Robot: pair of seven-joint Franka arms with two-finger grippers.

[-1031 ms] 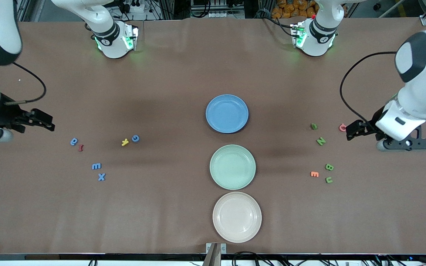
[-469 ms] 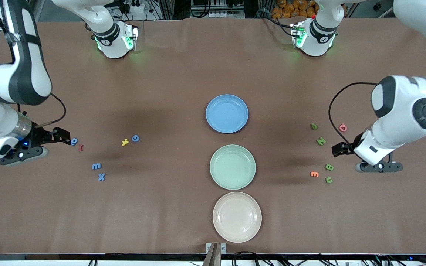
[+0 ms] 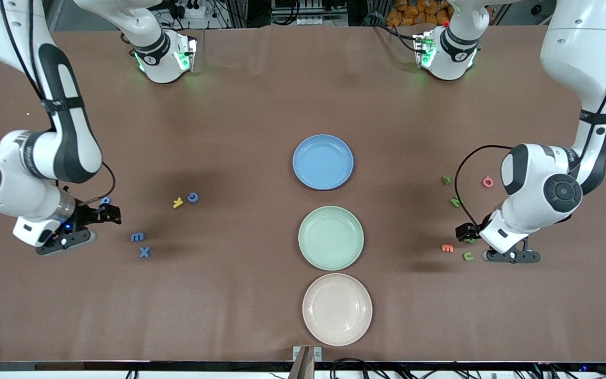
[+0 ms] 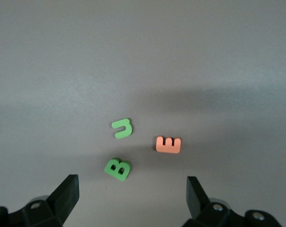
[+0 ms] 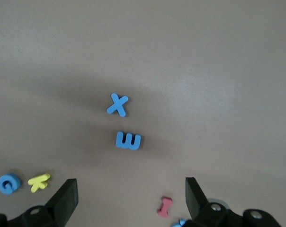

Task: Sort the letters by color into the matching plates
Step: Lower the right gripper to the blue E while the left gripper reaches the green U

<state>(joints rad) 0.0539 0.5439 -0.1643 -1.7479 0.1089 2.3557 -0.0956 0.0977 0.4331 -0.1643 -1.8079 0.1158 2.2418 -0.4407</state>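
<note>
The blue plate (image 3: 323, 161) and the mint green plate (image 3: 330, 238) lie mid-table, the green one nearer the camera. Blue letters are scattered toward the right arm's end: an X (image 3: 144, 252) (image 5: 117, 104), an E (image 3: 137, 237) (image 5: 128, 140), a C (image 3: 192, 197) (image 5: 8, 184) and one (image 3: 105, 200) half hidden by the arm. Green letters lie toward the left arm's end: a B (image 4: 118, 168), a U (image 3: 467, 256) (image 4: 122, 128), an N (image 3: 455, 201) and one more (image 3: 446, 180). My left gripper (image 3: 463, 231) (image 4: 132, 189) hangs open over the B. My right gripper (image 3: 111, 213) (image 5: 129, 194) hangs open over a red letter (image 5: 165, 206).
A cream-white plate (image 3: 337, 309) sits nearest the camera, below the green plate. An orange E (image 3: 447, 248) (image 4: 168, 144) lies beside the green U, a pink letter (image 3: 487, 182) farther back, and a yellow letter (image 3: 177, 202) (image 5: 39, 182) next to the blue C.
Both arms have swung in and down over the letter groups: the left gripper from beside the pink letter to the green B, the right gripper from the table's end to the red letter.
</note>
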